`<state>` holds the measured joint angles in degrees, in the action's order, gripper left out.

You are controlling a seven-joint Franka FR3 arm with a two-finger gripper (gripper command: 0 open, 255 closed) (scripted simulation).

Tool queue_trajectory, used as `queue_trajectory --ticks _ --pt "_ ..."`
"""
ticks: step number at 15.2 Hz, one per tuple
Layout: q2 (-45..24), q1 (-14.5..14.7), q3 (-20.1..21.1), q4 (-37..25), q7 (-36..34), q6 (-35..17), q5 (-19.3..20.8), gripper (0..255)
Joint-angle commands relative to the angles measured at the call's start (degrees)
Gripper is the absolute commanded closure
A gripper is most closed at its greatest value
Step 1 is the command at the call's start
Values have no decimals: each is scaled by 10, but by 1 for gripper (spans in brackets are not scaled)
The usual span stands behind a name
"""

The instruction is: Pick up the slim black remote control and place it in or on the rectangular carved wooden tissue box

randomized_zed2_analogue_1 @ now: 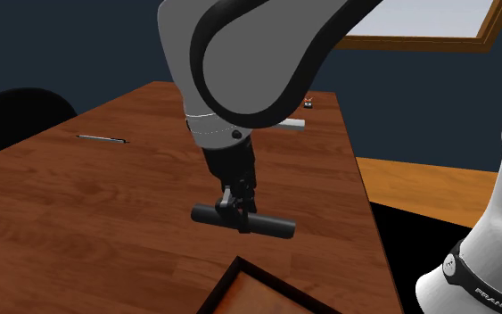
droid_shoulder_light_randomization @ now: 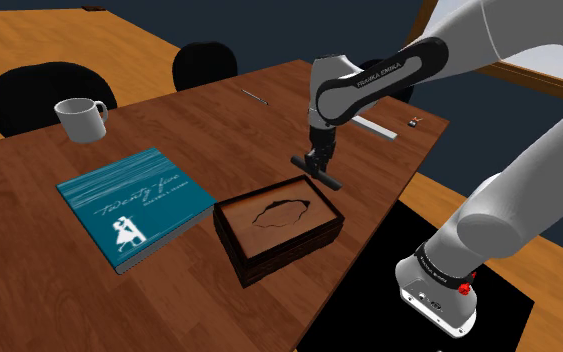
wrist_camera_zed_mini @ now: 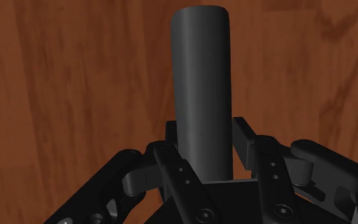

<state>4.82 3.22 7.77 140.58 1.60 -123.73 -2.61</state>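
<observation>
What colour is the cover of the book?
The book is teal with white lettering, best seen in the shoulder view.

The second exterior view's bottom edge cuts off the tissue box.

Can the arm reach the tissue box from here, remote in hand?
Probably yes. The hand, shut on the remote, hangs above the table right beside the tissue box. Nothing stands between them, and the book lies on the box's other side.
</observation>
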Motion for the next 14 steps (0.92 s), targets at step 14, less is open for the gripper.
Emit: queue_trajectory --ticks 14 --pt "51 3 0 -33 5 93 -8 255"
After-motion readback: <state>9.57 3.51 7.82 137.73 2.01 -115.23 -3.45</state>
